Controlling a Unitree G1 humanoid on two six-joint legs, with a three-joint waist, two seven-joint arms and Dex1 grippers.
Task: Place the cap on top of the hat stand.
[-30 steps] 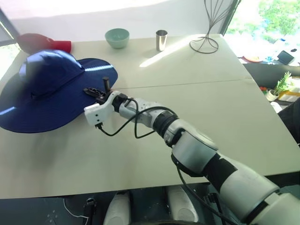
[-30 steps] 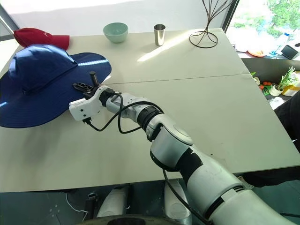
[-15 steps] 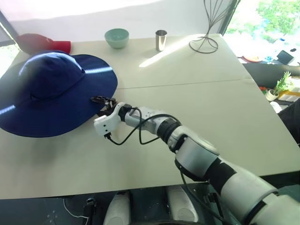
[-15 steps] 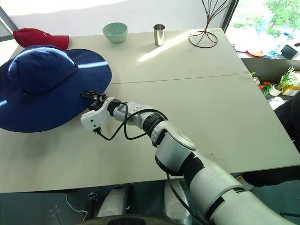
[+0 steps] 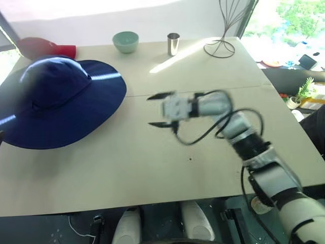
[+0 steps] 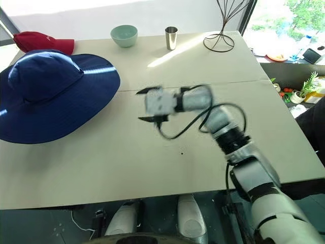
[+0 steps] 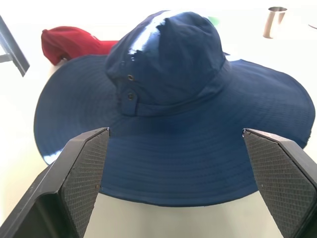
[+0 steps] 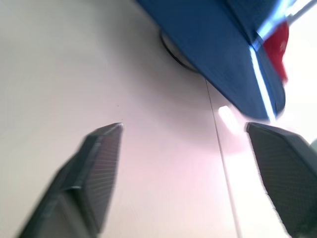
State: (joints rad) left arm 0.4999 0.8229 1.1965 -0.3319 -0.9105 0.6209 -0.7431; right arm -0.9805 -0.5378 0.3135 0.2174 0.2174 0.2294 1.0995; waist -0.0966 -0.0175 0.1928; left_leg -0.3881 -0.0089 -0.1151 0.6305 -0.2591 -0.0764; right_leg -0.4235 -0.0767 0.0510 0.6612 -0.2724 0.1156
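So the big navy cap [image 5: 56, 101] is sitting up on the hat stand [image 8: 174, 49], which is almost totally buried under it; all you can catch of the stand is a bit of its dark wire ring base peeking out below the brim in the right wrist view. The brim droops wide all around and the crown is domed up. The right gripper [image 5: 158, 110] is over the middle of the table [image 5: 152, 168], well apart from the cap, with the brim's edge off to its fingertip side. Its two black fingers are spread wide with nothing between them, one above the other, pointing toward the cap. The left gripper [image 7: 178, 163] faces the cap square on, the hat sitting right ahead of it between the two pads [image 7: 84, 168], which stand far apart and touch nothing. Beyond the cap from that gripper there's a small red cap [image 5: 45, 48], just behind the brim. Further back past the right gripper are a pale green bowl [image 5: 126, 40], a metal cup [image 5: 173, 43] and a taller wire stand [image 5: 223, 30] near the far corner.
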